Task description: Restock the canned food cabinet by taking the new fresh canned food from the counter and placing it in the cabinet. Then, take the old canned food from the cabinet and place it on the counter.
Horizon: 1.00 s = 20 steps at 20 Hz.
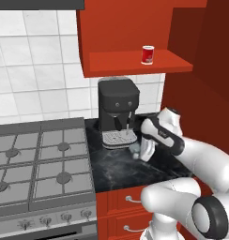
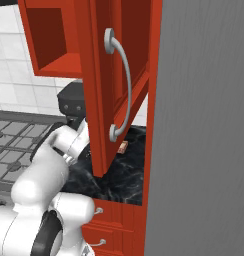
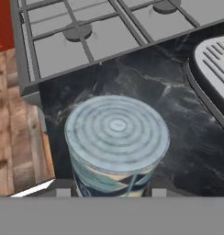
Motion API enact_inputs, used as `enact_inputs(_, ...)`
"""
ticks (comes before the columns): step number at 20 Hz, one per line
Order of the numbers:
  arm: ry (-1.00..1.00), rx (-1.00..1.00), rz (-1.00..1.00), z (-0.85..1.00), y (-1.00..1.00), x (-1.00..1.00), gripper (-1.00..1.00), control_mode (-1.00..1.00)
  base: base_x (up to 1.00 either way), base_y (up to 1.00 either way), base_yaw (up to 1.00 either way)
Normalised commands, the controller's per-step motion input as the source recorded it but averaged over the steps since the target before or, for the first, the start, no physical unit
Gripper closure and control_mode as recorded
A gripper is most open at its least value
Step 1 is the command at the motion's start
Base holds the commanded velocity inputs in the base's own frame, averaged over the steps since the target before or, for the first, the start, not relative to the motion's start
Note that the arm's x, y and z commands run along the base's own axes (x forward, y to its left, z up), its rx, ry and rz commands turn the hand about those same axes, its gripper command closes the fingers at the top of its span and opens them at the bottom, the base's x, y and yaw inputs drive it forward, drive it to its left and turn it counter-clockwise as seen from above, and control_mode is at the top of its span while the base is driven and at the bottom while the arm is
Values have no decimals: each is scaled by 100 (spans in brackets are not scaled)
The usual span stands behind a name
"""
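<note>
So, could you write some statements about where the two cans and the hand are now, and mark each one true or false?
1. The small can with the bright red label stands on the red wall cabinet's shelf floor. True.
2. The dull grey can with the dark blue-grey label lies on its side. False: it stands upright on the black marbled counter.
3. The robot's hand is low over the counter, at the grey can. True.
4. The grey can stands on the grey gas stove. False: it stands on the counter, beside the black coffee machine.
</note>
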Motion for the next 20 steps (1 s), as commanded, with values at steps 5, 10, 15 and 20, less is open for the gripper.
enact_inputs(5,0,6,0,-20,31,15,100,-100,0,0,0)
enact_inputs(10,0,0,0,-28,31,18,100,-100,0,0,0)
enact_inputs(15,0,0,0,-41,25,38,100,-100,0,0,0)
enact_inputs(20,0,0,0,-42,4,51,-100,-100,0,0,0)
